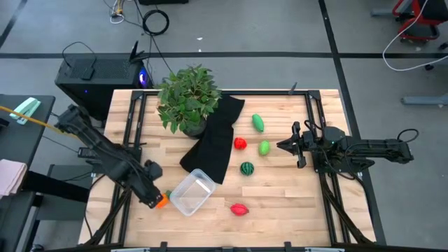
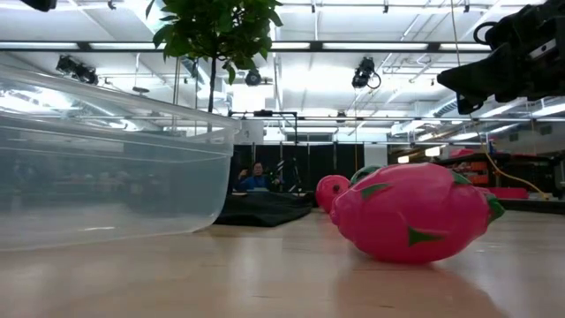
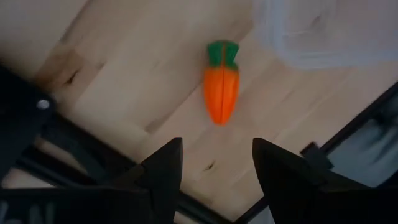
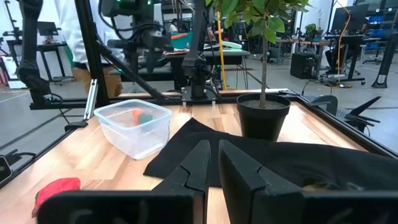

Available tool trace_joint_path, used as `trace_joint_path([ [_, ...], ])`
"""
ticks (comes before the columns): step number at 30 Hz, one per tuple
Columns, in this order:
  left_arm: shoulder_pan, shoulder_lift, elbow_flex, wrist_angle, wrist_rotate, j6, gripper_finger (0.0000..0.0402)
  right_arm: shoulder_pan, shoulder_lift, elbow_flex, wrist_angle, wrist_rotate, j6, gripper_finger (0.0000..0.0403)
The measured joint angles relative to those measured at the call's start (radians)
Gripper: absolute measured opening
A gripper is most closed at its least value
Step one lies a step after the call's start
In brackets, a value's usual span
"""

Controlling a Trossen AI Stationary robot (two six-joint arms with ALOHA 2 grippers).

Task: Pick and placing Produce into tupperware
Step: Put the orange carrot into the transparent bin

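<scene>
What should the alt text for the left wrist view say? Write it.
An orange toy carrot with a green top lies on the wooden table, just ahead of the left end effector, whose fingers are open. A corner of the clear tupperware sits beyond it.

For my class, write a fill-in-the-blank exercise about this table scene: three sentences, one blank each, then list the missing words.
1. The left gripper is open above the orange ______ lying on the bare wood.
2. The clear tupperware holds ______ pieces of produce.
3. The potted plant stands beside the ______ cloth.

Missing words: carrot; no; black
</scene>
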Motion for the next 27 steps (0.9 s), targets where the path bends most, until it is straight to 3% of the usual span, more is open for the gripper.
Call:
trace_joint_path([
  [12, -0.025, 0.152, 0.000, 0.090, 0.016, -0.035, 0.0199, 0.000, 0.000, 0.000, -0.014, 0.000, 0.000, 0.0041],
  [21, -0.039, 0.159, -0.002, 0.097, -0.041, -0.076, 0.0272, 0.000, 0.000, 0.000, -0.045, 0.000, 0.010, 0.0041],
  [27, -0.039, 0.201, -0.003, 0.107, -0.026, -0.076, 0.0276, 0.000, 0.000, 0.000, -0.046, 0.000, 0.010, 0.0041],
])
